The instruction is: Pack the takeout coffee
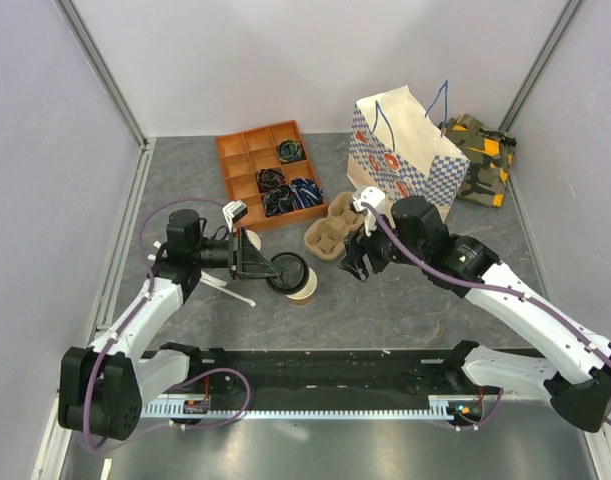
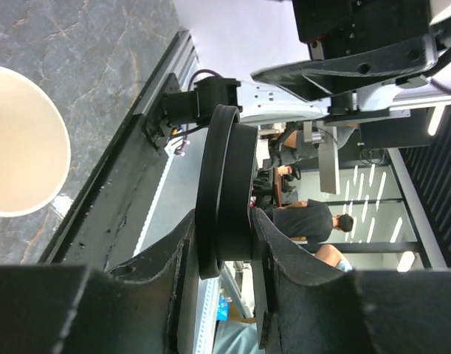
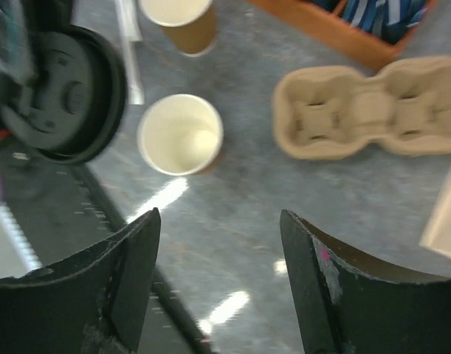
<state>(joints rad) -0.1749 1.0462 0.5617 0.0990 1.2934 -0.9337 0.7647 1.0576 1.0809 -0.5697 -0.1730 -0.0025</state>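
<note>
No lidded takeout coffee shows in any view. My left gripper (image 1: 268, 265) (image 2: 224, 217) is shut on a loose black lid (image 1: 288, 272) (image 2: 226, 192) (image 3: 63, 92), held on edge well above the table. Right beside the lid stands a lidless tan paper cup (image 1: 305, 287) (image 2: 18, 155) (image 3: 181, 134) with a cream inside. A second lidless brown cup (image 3: 177, 22) stands behind it. My right gripper (image 1: 357, 265) (image 3: 219, 221) hovers open over bare table, to the right of the cups, with nothing between its fingers.
A pulp cup carrier (image 1: 333, 230) (image 3: 365, 110) lies behind the right gripper. A checkered paper bag (image 1: 405, 150) stands at the back right beside a camouflage pouch (image 1: 480, 155). An orange divided tray (image 1: 270, 170) sits at the back. A black rail (image 1: 325, 365) runs along the near edge.
</note>
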